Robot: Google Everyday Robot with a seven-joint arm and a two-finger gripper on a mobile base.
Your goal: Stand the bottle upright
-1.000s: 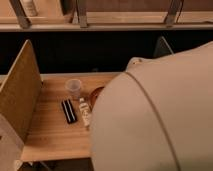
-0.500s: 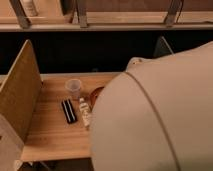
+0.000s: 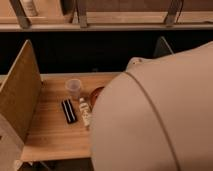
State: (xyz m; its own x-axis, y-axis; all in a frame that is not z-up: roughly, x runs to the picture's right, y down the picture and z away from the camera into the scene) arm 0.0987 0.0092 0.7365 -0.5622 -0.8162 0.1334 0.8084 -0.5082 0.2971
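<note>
Tool is out of my view, somewhere behind the big pale arm shell (image 3: 155, 115) that fills the lower right of the frame, so I cannot tell whether it is spread or pressed together. On the wooden bench (image 3: 50, 135), left of centre, the bottle (image 3: 85, 112) lies on its side, its length running roughly up and down the frame, with the pale label facing up. A black bar (image 3: 68, 110) lies just left of it, nearly parallel, with a thin strip of bench between them. On its right the bottle sits close against the edge of the shell; I cannot tell whether they touch. A clear cup (image 3: 73, 88) stands upright just above the bar and bottle. To the right of the cup, a reddish-brown round thing (image 3: 95, 94) pokes out from behind the shell, mostly hidden. A tall board (image 3: 20, 95) stands along the bench's left side. A light ledge (image 3: 100, 22) with upright posts crosses the top of the frame.
</note>
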